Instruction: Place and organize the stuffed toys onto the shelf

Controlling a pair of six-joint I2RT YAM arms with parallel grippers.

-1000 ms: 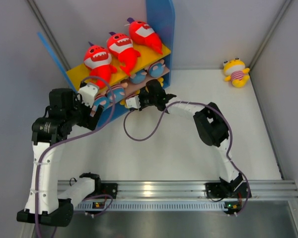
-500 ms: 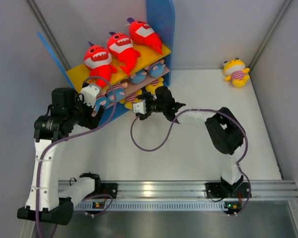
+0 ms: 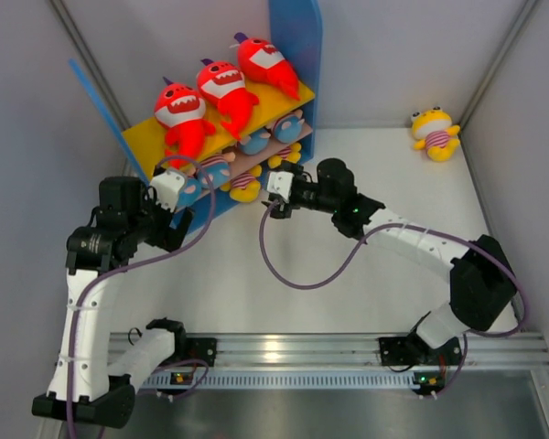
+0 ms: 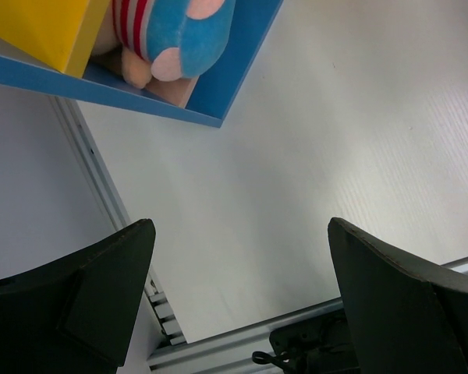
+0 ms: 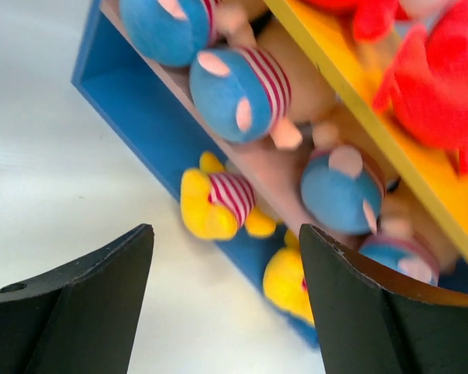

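Note:
The shelf stands at the back left. Three red sharks lie on its yellow top board. Blue-capped dolls in striped shirts fill the lower board, and yellow dolls sit at the base. One yellow doll lies alone at the far right. My right gripper is open and empty just in front of the shelf; its wrist view shows the yellow dolls and blue-capped dolls beyond it. My left gripper is open and empty by the shelf's left end, over bare table.
Grey walls close in the white table on the left, back and right. The aluminium rail with both arm bases runs along the near edge. Purple cables loop over the table between the arms.
My right gripper has drawn back to the right, away from the shelf front, with its arm stretching out. My left gripper has shifted slightly down and away from the shelf.

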